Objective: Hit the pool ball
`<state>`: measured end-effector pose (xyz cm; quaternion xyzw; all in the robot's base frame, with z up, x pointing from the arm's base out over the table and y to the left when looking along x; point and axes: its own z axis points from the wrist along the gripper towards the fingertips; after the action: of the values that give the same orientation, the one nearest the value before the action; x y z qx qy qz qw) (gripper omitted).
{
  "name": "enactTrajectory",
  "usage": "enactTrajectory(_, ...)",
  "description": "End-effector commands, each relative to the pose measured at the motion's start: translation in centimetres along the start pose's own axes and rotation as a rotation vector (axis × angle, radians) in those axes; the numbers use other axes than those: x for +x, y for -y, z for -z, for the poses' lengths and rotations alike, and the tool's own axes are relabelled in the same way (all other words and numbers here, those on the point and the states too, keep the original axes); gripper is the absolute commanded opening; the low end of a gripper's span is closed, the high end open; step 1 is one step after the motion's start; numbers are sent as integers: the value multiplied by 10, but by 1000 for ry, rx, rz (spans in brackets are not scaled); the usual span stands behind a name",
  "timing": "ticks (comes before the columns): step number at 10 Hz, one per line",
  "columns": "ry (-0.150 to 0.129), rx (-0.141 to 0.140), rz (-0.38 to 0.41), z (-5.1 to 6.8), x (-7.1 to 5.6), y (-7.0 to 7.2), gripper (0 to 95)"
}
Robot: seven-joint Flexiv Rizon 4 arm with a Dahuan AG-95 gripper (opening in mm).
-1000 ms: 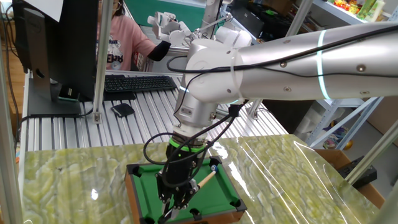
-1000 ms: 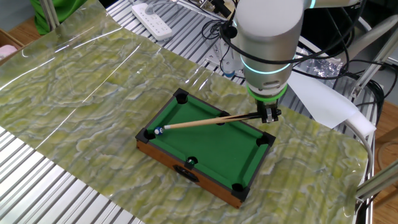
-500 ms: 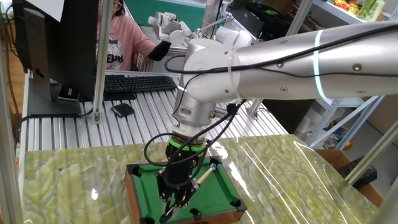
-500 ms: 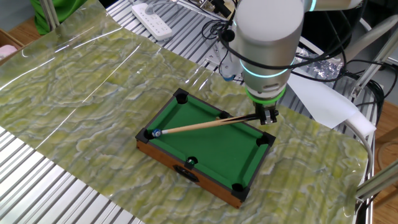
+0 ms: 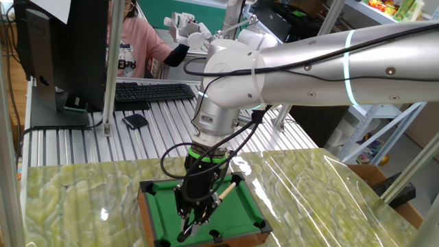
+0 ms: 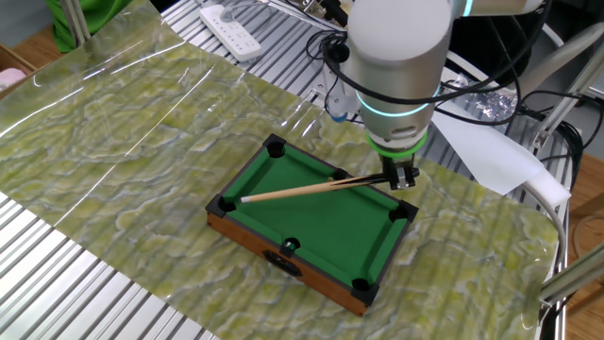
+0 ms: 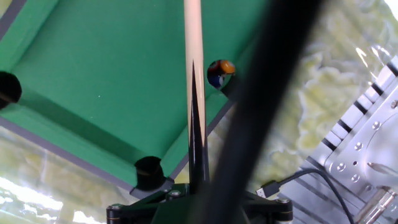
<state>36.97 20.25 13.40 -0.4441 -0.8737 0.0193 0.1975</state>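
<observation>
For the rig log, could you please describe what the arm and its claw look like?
The arm is glossy silver-white with rounded joints and a glowing teal ring. A green band sits above the black claw, and loose black cables loop beside the wrist.

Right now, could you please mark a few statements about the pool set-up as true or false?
1. The gripper is shut on the dark end of the cue stick. True.
2. The cue stick lies on the mat, outside the miniature table. False: it stretches across the green felt.
3. In the hand view, an orange-and-blue ball sits just beside the cue stick. True.
4. The miniature table stands directly on bare metal slats. False: it stands on the green marbled mat.
</observation>
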Motion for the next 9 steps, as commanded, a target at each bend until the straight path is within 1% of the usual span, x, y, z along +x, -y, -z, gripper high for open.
enactTrajectory(1, 6, 3, 26, 1, 1, 0, 0)
enactTrajectory(3, 20, 12, 54, 9, -1, -6, 0)
enactTrajectory(4, 22, 13, 60, 11, -1, -8, 0)
enactTrajectory(6, 31, 8, 112, 24, -2, -17, 0)
enactTrajectory(7, 36, 5, 141, 25, -1, -17, 0)
enactTrajectory(8, 54, 20, 205, 25, -1, -17, 0)
enactTrajectory(9, 59, 26, 230, 25, -1, -17, 0)
